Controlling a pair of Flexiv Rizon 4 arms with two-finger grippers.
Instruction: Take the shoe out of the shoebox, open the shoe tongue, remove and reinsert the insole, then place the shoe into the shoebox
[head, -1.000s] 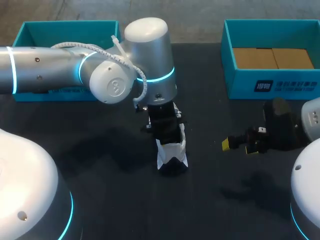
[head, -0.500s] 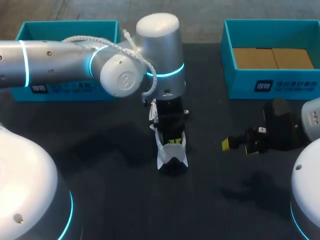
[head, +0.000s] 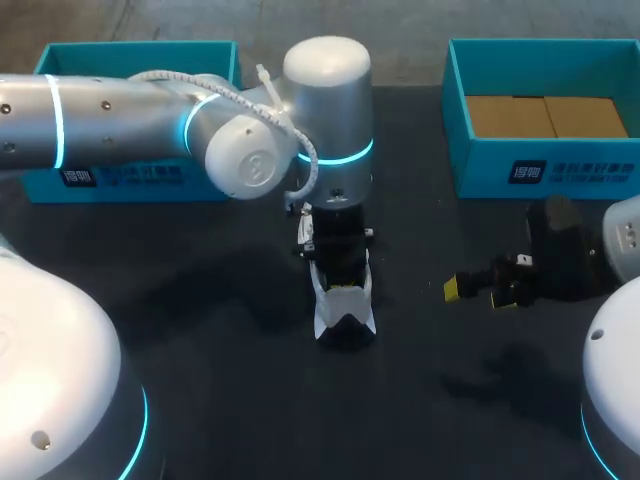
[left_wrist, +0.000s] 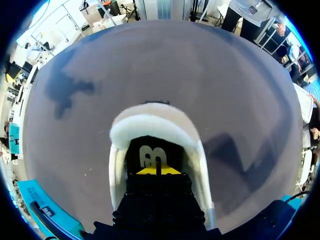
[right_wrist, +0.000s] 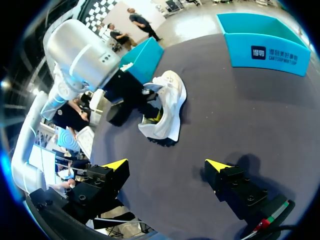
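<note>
While our left fingers (left_wrist: 147, 170) sit pressed together deep in the white shoe (head: 345, 305) standing mid-tabletop (head: 200, 330) and our right fingers (right_wrist: 116, 164) hang spread well away, nothing braces the shoe, so tugging at the insole (left_wrist: 152, 155) could, we judge, drag or topple it.

One white shoe (head: 345, 318); two teal boxes, the left box (head: 135, 50) and the right box (head: 480, 165), at the bench's far corners.
</note>
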